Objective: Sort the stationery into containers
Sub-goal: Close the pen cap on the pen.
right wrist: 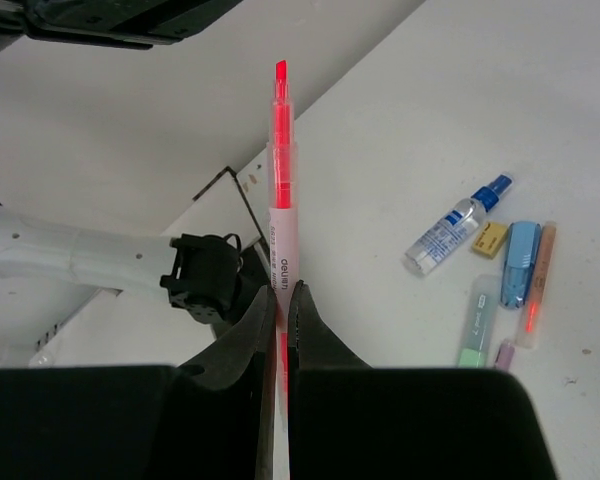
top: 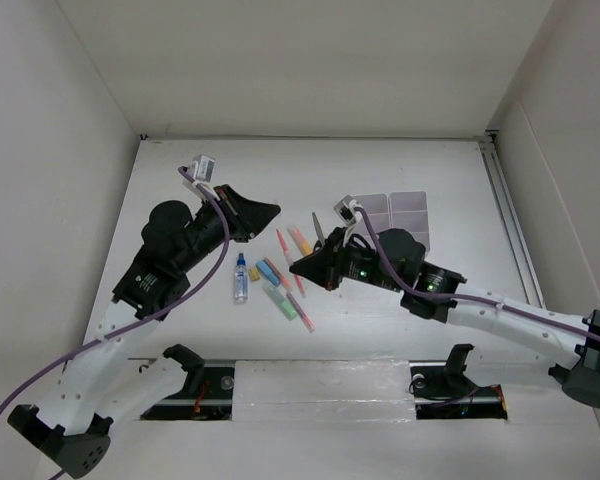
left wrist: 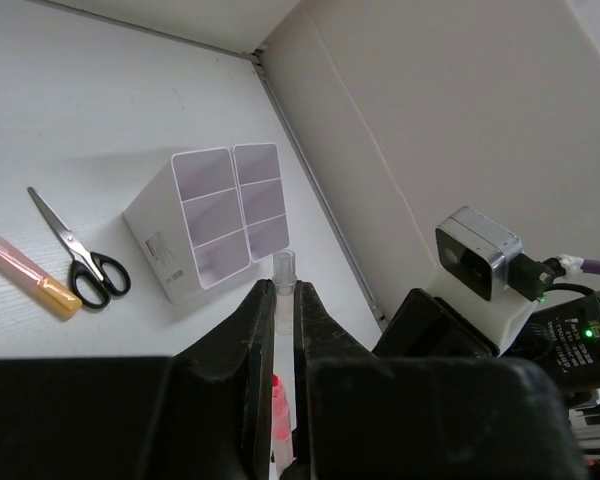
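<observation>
Currently the left gripper (left wrist: 285,295) pinches a thin whitish pen (left wrist: 283,268) clear of the counter (top: 420,290), and the right gripper (right wrist: 280,295) pinches a pink pen (right wrist: 282,180), apparently mid-carry. Next, each must reach the white containers (left wrist: 158,238) at right and release.

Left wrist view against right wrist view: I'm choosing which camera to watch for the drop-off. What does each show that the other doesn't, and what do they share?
Only the left wrist view shows the two white boxes and the scissors. Only the right wrist view shows the blue-capped bottle, the blue marker and the green marker. Shared: the white table, and each view's own gripper shut on a thin pen: left gripper on a clear-capped pen, right gripper on a pink pen.
</observation>
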Available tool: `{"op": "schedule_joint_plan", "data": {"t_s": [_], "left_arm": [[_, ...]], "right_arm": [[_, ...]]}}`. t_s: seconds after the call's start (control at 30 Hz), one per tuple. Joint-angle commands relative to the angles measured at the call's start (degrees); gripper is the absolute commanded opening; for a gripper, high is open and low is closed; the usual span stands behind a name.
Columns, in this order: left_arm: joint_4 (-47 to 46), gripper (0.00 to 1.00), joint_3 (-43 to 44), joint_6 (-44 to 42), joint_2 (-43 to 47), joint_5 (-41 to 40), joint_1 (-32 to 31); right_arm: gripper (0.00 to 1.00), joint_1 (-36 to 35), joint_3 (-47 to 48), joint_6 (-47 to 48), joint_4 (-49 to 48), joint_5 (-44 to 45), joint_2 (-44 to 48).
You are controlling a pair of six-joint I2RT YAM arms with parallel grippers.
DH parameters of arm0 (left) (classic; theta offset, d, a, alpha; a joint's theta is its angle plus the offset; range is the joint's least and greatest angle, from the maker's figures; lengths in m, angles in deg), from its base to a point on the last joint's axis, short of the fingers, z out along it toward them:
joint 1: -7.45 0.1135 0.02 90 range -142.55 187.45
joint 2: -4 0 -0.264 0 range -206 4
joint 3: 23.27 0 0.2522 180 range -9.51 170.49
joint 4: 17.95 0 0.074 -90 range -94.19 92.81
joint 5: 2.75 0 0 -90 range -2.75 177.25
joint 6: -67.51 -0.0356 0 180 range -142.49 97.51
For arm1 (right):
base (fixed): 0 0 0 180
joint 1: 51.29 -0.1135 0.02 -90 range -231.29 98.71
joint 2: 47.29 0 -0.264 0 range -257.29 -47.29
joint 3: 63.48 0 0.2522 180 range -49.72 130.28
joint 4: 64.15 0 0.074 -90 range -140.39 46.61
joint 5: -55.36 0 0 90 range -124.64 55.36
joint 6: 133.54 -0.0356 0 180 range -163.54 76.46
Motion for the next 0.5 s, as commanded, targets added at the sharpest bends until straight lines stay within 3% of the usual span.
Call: {"op": "schedule_joint_plan", "data": {"t_s": [0.0, 0.47], "left_arm": [[-3.74, 0.0, -0.02, -0.94, 1.13, 0.46, -0.02], [-8.48, 0.0, -5.91, -0.41, 5.78, -2.44, -0.02]], "right_arm": [[0.0, -0.47, 2.91, -0.37, -3.73, 1.63, -0.17], [0.0, -0.47, 1.77, -2.13, -6.01, 2.77, 2.11]]}}
